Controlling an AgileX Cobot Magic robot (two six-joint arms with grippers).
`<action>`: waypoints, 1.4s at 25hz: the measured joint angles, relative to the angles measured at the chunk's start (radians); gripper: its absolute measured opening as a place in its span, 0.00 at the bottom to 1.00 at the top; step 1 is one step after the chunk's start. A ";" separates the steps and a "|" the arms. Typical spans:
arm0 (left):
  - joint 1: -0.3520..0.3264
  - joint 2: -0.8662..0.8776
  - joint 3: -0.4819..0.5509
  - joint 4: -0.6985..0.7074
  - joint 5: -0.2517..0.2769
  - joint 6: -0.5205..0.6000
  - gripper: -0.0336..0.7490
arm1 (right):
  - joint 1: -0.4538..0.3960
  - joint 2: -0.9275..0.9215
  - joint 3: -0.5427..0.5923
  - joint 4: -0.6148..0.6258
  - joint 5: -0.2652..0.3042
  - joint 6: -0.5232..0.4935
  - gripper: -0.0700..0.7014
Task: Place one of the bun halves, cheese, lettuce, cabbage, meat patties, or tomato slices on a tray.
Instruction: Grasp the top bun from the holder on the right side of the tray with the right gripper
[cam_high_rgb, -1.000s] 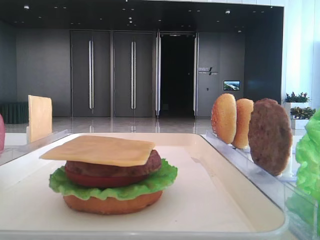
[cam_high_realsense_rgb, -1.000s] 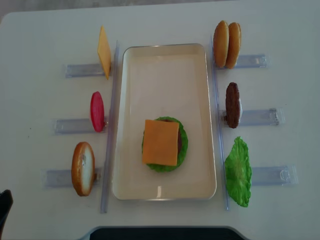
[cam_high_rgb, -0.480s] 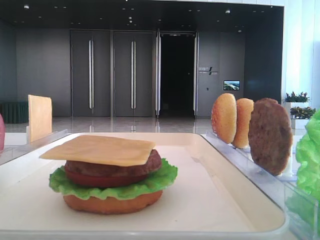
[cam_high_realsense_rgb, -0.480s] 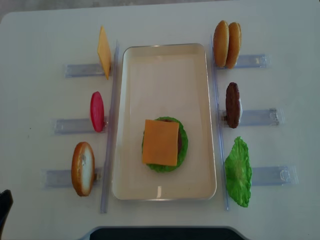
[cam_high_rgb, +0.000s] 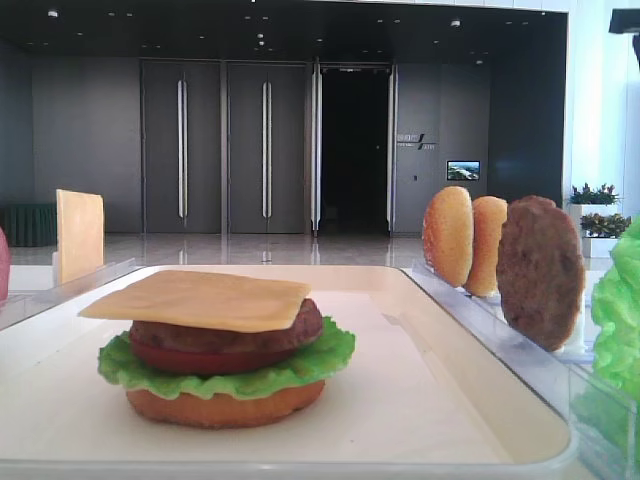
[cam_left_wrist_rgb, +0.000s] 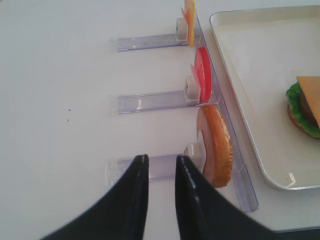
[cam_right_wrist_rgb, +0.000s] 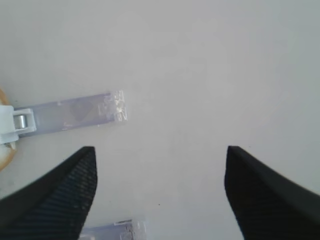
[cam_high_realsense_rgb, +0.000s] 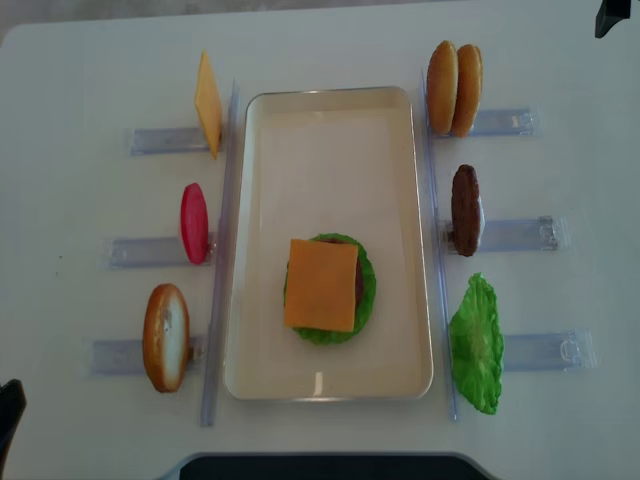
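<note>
The top bun (cam_high_realsense_rgb: 166, 337) stands on edge in a clear holder (cam_high_realsense_rgb: 120, 355) on the table (cam_high_realsense_rgb: 80, 200), just left of the tray (cam_high_realsense_rgb: 330, 130) near its front corner; nothing grips it. On the tray sits a stack: a bottom bun (cam_high_rgb: 225, 405), lettuce (cam_high_rgb: 225, 370), a tomato slice (cam_high_rgb: 200, 358), a meat patty (cam_high_rgb: 225, 335), and a cheese slice (cam_high_realsense_rgb: 321, 285) on top. Left of the tray, another tomato slice (cam_high_realsense_rgb: 194, 223) and another cheese slice (cam_high_realsense_rgb: 208, 103) stand in their own holders. On the right stand two bun halves (cam_high_realsense_rgb: 453, 88), a patty (cam_high_realsense_rgb: 465, 209) and a lettuce leaf (cam_high_realsense_rgb: 476, 343). The left claw (cam_left_wrist_rgb: 159, 172) is clenched on nothing, hovering just beside the top bun's holder; the right claw (cam_right_wrist_rgb: 160, 185) is spread wide over bare table near a holder's end (cam_right_wrist_rgb: 75, 112), grasping nothing.
</note>
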 joint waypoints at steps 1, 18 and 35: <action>0.000 0.000 0.000 0.000 0.000 0.000 0.22 | 0.000 0.021 -0.014 0.001 0.010 0.000 0.78; 0.000 0.000 0.000 0.000 0.000 0.000 0.22 | 0.312 0.117 -0.172 -0.015 0.054 0.168 0.78; 0.000 0.000 0.000 0.000 0.000 0.000 0.22 | 0.480 0.221 -0.281 -0.013 0.096 0.250 0.78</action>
